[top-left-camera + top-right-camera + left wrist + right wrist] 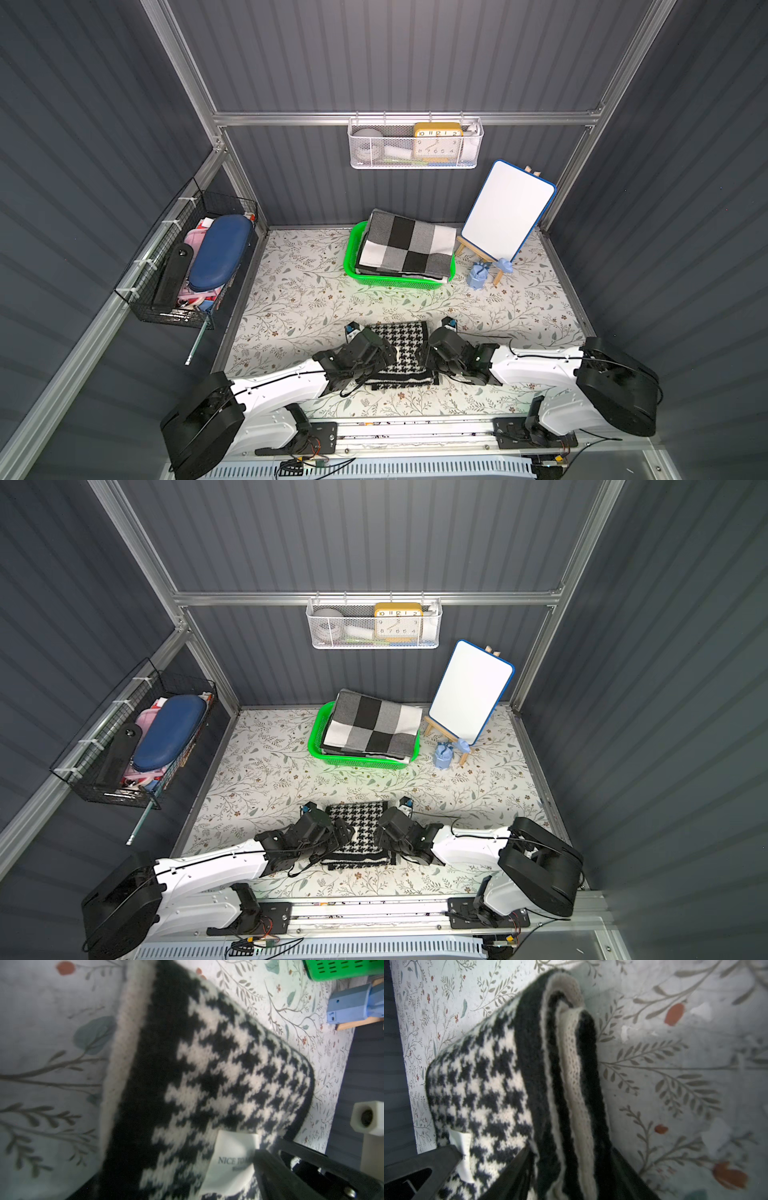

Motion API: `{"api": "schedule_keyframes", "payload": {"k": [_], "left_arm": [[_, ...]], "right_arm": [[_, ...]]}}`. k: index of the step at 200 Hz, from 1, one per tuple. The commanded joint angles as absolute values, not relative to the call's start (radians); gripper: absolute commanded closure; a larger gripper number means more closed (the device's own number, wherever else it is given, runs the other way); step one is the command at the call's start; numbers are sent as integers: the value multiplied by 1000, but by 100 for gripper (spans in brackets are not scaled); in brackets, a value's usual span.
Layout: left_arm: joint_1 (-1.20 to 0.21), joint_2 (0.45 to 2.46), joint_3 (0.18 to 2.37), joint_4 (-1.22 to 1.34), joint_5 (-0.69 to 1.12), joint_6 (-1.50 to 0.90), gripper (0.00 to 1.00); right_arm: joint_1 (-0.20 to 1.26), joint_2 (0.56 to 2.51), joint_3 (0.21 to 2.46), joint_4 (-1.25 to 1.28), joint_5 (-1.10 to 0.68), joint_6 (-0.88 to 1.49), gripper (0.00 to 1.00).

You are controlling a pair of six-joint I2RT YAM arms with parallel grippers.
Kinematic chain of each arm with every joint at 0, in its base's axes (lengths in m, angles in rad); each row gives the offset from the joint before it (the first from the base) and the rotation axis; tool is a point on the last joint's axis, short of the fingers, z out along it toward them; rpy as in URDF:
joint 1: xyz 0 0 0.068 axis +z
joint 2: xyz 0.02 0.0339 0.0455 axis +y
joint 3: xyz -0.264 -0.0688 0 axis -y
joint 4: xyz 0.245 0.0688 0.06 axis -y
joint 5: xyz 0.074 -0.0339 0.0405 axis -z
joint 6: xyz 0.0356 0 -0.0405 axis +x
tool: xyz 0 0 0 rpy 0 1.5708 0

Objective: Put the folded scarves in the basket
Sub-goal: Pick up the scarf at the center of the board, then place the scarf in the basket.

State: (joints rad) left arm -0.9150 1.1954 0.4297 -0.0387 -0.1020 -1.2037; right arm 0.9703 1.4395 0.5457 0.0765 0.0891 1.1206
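- Dark grey ribbed walls (374, 62) close the booth on three sides. The surface (299, 299) has a pale print of leaves and small flowers.
- On the left wall hangs a black wire basket (174, 318). A long blue case (220, 253) lies on top of the other things in it.
- At the near edge, the left claw (390, 354) reaches to the left side of the scarf (401, 334). In the left wrist view the knit fills the middle of the picture, and a black finger (291, 1174) lies over it beside a white label (230, 1159). The jaws stand wide, but I cannot tell if they press the cloth.
- The scarf is black and white houndstooth, folded into a thick square. It lies flat on the surface between the two claws, not in the basket (395, 283) and well apart from it.
- The green basket stands farther back, near the rear wall. A folded checked cloth (409, 245) in grey, black and white fills it and hangs over its right rim.
- Above it, a white mesh basket (374, 160) hangs on the rear rail with a yellow clock (438, 141) inside.
- The right claw (426, 357) meets the right side of the scarf. In the right wrist view its jaws stand on both sides of the layered edge, about half apart. I cannot tell if the grip is closed.
- A small blue object (478, 276) stands just beside the foot of a wooden easel (463, 245).
- A blank whiteboard (507, 210) with a blue border leans on this easel, at the right.
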Motion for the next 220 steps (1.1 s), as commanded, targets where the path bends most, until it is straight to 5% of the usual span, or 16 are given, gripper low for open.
{"api": "schedule_keyframes", "payload": {"k": [1, 37, 61, 98, 149, 220], "left_arm": [[-913, 1231, 402, 63, -11, -1154, 23], [-913, 1226, 473, -29, -46, -1102, 72], [-914, 1173, 498, -51, -57, -1050, 92], [-914, 1109, 558, 19, 12, -890, 100], [-911, 1098, 752, -7, -169, -738, 100], [-645, 1485, 1163, 31, -44, -523, 100]], "right_arm": [[974, 1482, 544, 89, 38, 1136, 53], [973, 1439, 531, 90, 60, 1118, 99], [975, 1356, 532, 23, 93, 1080, 100], [976, 1193, 533, -41, 128, 1023, 100], [962, 983, 625, -187, 398, 903, 100], [648, 1197, 960, -262, 199, 698, 100]]}}
